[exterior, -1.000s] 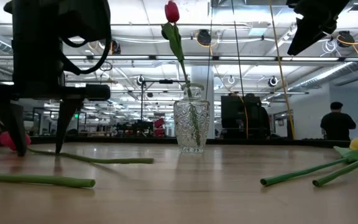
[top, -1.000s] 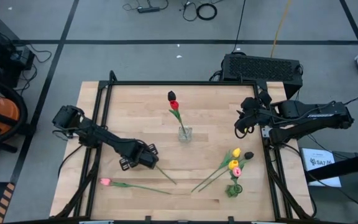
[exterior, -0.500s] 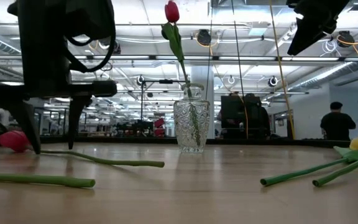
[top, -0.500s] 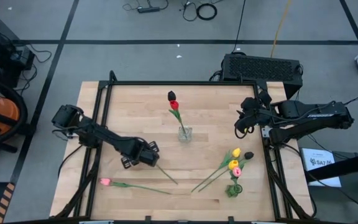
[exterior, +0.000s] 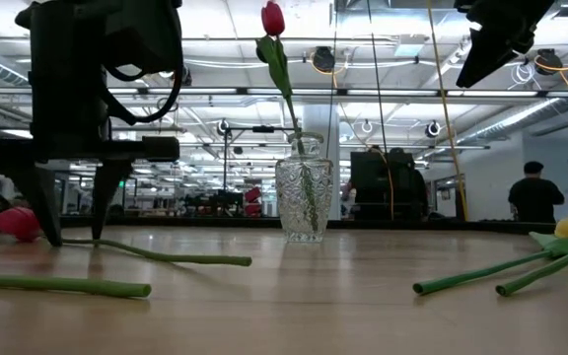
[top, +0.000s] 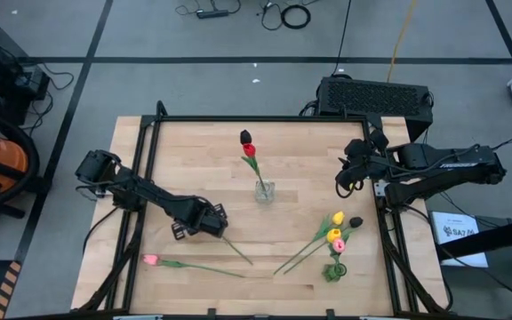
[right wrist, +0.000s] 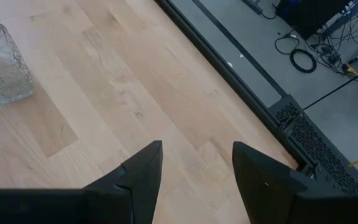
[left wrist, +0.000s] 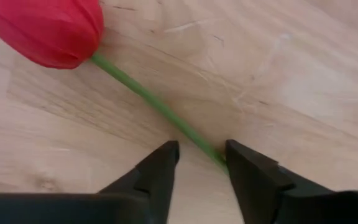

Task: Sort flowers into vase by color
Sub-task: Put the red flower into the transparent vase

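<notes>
Stem of the red tulip (left wrist: pixel 157 106) lies flat on the counter (top: pixel 300 169), running between my left gripper (left wrist: pixel 201 155) fingers, one finger touching it; head sits just ahead, long axis diagonal. Gripper is down at the counter, partly open, not clamped on the stem yet. Glass vase (top: pixel 264 190), already holding a red flower, sits beyond. Right gripper (right wrist: pixel 194 165) hangs open near the far right edge, well away, so left is the nearer arm.

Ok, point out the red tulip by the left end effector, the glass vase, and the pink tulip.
red tulip (left wrist: pixel 45 28): left wrist view, on the head.
glass vase (exterior: pixel 304 202): low view, on the body.
pink tulip (top: pixel 151 260): high view, on the head.
</notes>
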{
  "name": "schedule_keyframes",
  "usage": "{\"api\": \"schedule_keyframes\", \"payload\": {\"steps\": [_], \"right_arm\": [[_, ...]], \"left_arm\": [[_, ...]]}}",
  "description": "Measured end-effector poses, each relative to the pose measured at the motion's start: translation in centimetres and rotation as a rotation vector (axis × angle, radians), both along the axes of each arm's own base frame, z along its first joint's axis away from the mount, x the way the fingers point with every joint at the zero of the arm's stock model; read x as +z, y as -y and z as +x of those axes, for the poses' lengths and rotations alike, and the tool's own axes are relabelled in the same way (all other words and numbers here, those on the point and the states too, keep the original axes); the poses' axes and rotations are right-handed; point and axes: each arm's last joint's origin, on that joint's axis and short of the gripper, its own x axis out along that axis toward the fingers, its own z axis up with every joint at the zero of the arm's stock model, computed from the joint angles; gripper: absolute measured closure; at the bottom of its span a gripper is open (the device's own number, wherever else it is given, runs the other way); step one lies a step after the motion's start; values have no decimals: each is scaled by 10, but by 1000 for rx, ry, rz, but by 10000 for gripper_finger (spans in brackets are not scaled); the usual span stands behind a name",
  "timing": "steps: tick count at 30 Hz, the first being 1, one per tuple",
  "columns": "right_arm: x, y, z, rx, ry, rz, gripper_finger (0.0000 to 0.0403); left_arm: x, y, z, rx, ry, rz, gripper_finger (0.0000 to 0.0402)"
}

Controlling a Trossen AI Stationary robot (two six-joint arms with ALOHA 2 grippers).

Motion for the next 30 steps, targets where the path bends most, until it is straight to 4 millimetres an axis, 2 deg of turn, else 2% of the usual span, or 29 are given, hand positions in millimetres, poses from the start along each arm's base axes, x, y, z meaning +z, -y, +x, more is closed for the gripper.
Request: {"api": "schedule_keyframes", "payload": {"steps": [6, 7, 15, 18, 24, 30], "right_arm": [[0, 0, 0, 0, 0, 0, 216], [0, 0, 0, 0, 0, 0, 216], [0, 0, 0, 0, 0, 0, 216], [0, 0, 0, 0, -1, 0, 216], [0, 0, 0, -3, 0, -4, 216], [0, 0, 0, -3, 0, -4, 216]], "left_arm": [[-1, -1, -5, -2, -48, 11, 379], [-1, -1, -5, -2, -51, 15, 389], [3, -3, -5, -22, -30, 66, 395], [12, -7, -6, -34, 4, 168, 398], [55, -14, -6, -73, 201, 348, 399], [116, -19, -7, -243, 388, 600, 400]]}}
